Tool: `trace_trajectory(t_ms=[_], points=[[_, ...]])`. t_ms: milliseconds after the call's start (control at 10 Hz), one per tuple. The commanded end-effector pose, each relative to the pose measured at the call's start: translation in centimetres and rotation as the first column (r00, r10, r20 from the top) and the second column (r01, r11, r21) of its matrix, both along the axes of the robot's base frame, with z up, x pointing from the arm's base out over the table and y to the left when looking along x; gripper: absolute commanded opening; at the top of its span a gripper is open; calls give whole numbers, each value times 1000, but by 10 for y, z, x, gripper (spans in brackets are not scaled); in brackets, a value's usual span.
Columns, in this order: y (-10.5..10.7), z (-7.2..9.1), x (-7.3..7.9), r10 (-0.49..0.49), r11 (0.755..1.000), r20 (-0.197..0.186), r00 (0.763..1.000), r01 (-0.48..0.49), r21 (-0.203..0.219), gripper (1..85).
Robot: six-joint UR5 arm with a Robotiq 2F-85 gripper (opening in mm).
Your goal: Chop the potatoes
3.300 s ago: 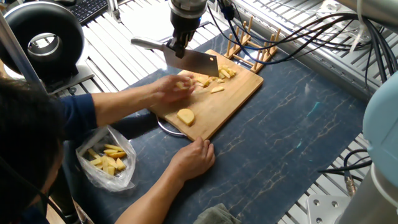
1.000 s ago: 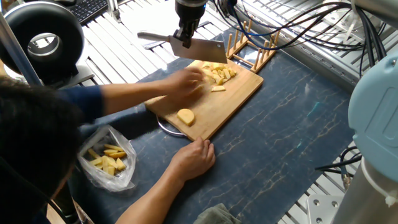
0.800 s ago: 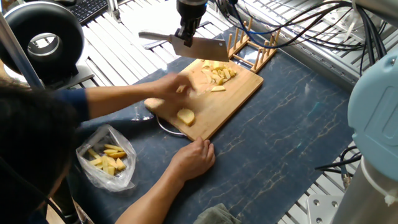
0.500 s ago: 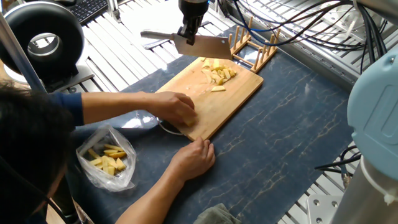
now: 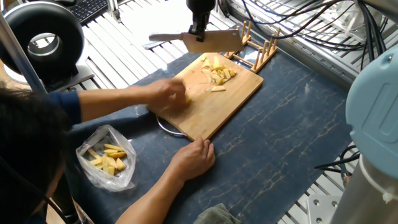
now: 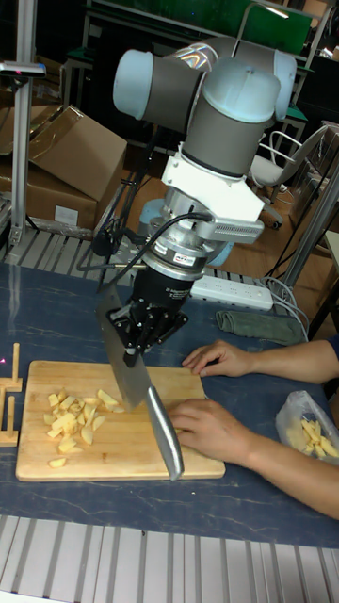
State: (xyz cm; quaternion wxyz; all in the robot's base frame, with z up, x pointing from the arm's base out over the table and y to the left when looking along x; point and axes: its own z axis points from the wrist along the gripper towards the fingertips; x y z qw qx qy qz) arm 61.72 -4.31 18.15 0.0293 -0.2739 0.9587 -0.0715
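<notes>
Two hands are in play at the near edge: the person's one hand (image 5: 194, 157) steadies the corner of the cutting board (image 5: 239, 93), while the other hand (image 5: 166, 99) is blurred with motion over the near half of the board. Beside them on the table (image 5: 292, 137) sits a clear plastic bag (image 5: 107, 158) of yellow pieces, well apart from the action.

And here is the change — the large potato chunk that lay on the near part of the board a moment ago is gone from view! The moving hand swept over it half a second back, and now it cannot be seen, likely covered or carried by that hand. My read: it is being repositioned for the blade.

Further on, the potatoes (image 5: 216, 73) already cut lie in a loose pile at the far end of the board, untouched. Beyond them, the end effector (image 5: 199, 30) is clamped on the blade of the cleaver (image 5: 205, 42), and it has lifted and drifted away towards the wooden rack (image 5: 258, 50), blade hanging clear above the board. With a hand under the cutting zone, waiting looks wise.
</notes>
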Motion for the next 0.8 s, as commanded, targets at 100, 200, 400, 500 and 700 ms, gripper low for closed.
trace_trajectory(t_ms=[100, 200, 400, 500, 700], points=[[-16, -4, -25, 35, 999, -93, 995, -36, -5, 10], [-19, -6, -37, 33, 999, -133, 991, -34, 1, 10], [-23, -8, -59, 44, 999, -218, 975, -44, 5, 10], [-26, -8, -67, 46, 999, -247, 968, -47, 0, 10], [-31, -9, -78, 34, 999, -286, 957, -37, -7, 10]])
